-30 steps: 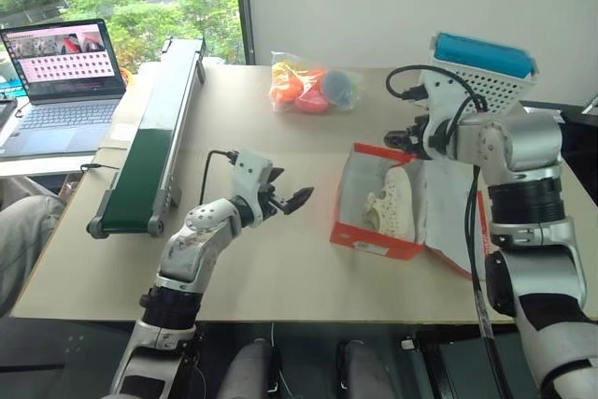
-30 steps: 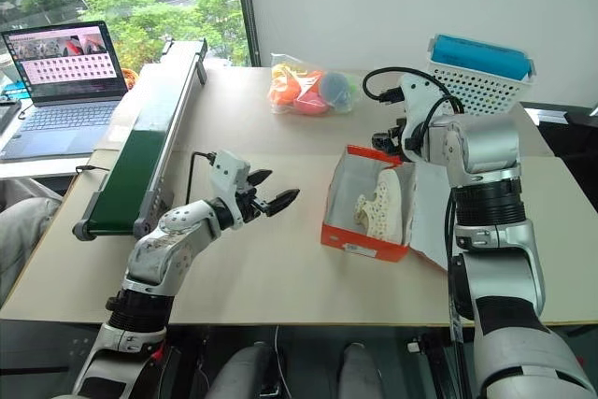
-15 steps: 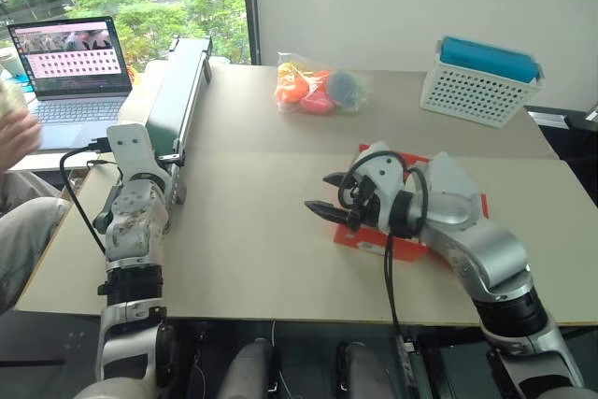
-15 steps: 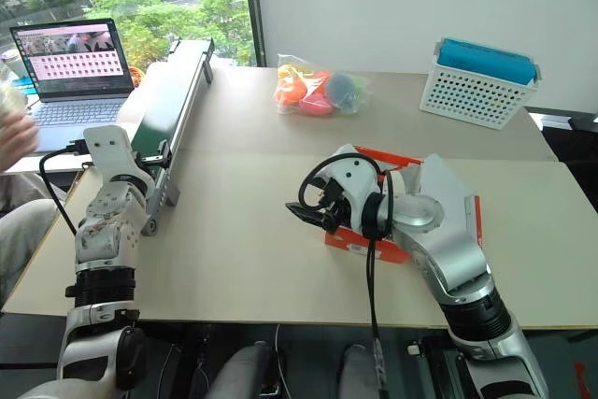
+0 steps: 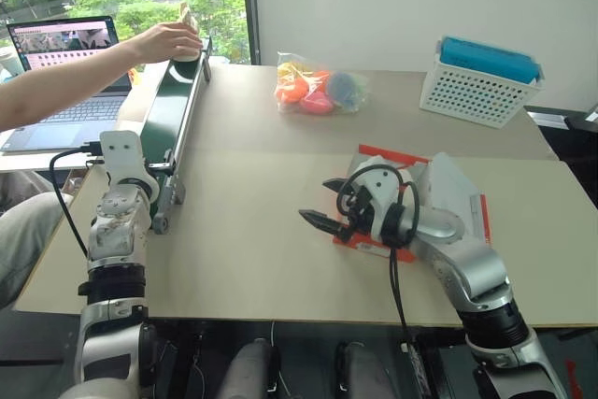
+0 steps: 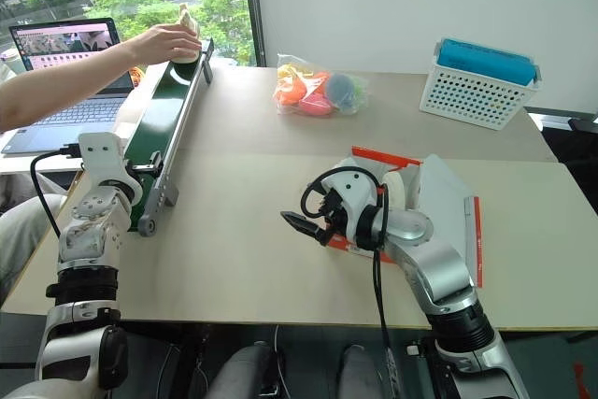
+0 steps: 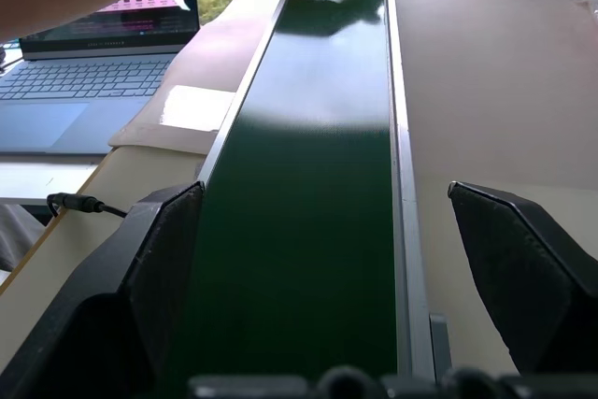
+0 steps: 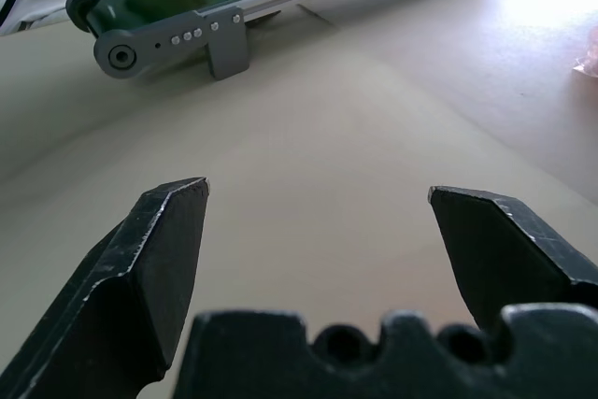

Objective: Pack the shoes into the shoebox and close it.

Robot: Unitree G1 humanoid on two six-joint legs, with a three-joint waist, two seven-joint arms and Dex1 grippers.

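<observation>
The red shoebox (image 6: 379,156) lies open at the table's right, its white-lined lid (image 6: 448,207) folded back to the right. My right arm hides most of it; a pale rounded bit, seemingly a shoe (image 6: 398,190), shows inside. A person's hand (image 5: 166,41) holds a cream shoe (image 5: 190,23) at the far end of the green conveyor (image 5: 171,109). Just left of the box, my right gripper (image 5: 318,201) points left over bare table, open and empty. At the conveyor's near end my left gripper (image 7: 324,190) is open, a finger on each side of the belt.
A bag of orange, pink and blue items (image 5: 313,86) lies at the back middle. A white perforated basket with a blue top (image 5: 483,77) stands back right. A laptop (image 5: 65,67) sits on a side table at far left. Bare tabletop stretches between conveyor and box.
My left arm swung from mid-table to the conveyor's near end. My right arm moved to the box's left and its fingers spread wider. A person's arm reached in with a shoe.
</observation>
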